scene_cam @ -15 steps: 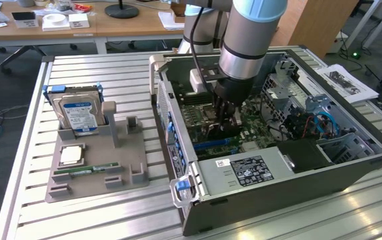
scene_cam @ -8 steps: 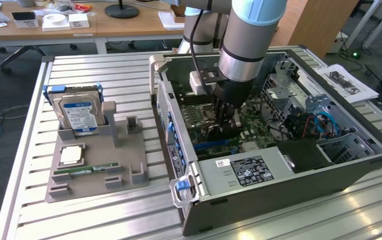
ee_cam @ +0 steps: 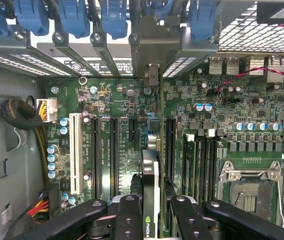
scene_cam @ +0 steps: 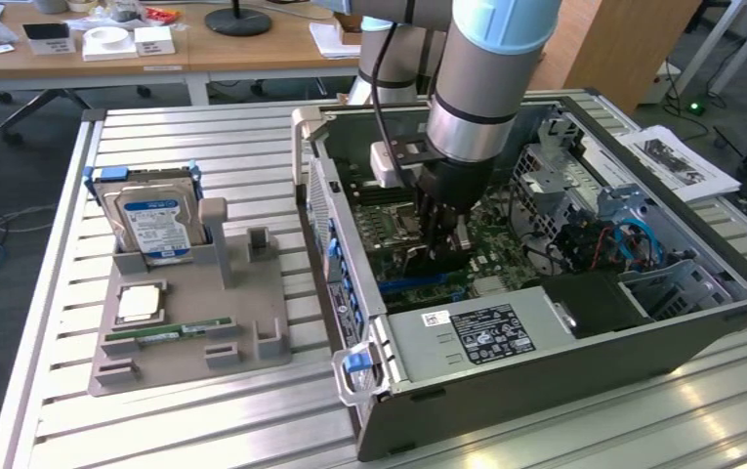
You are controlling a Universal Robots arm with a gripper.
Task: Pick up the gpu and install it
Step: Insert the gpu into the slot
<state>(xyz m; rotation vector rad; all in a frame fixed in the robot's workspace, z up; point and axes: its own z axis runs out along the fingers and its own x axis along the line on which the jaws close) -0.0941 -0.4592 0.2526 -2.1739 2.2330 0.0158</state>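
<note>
One arm [scene_cam: 490,59] reaches down into an open case [scene_cam: 543,376] that lies on its side on a slatted table [scene_cam: 217,127]. Gripper [scene_cam: 441,239] sits low inside the case, just above the motherboard [ee_cam: 117,100].

Wrist view:
- The gpu [ee_cam: 150,167] stands on edge between the black fingers [ee_cam: 129,220], one finger against each face. The pincer is clamped on the card.
- A green logo shows on the card's edge close to the fingers.
- The card runs away from the gripper toward the rear wall of the case. Its far end reaches the row of slot openings under the blue latches [ee_cam: 74,17].
- It lies parallel to the long black slots. A white slot [ee_cam: 75,150] is well off to one side and the CPU socket [ee_cam: 249,192] off to the other.
- The card is down close to the board. Whether its edge sits in a slot, cannot tell.

Exterior view:
- Grey tray [scene_cam: 178,362] on the table, to the exterior view's left of the case and apart from it.
- Hard drive [scene_cam: 154,227] with a blue label stands upright at the tray's far end.
- CPU [scene_cam: 139,303] lies flat mid-tray, with the RAM stick [scene_cam: 171,332] flat just beside it on the near side.
- Power supply [scene_cam: 477,332] with a black label sits in the near part of the case.
- Papers [scene_cam: 680,161] lie on the table at the exterior view's right of the case.
- A desk [scene_cam: 151,54] stands behind the table.
</note>
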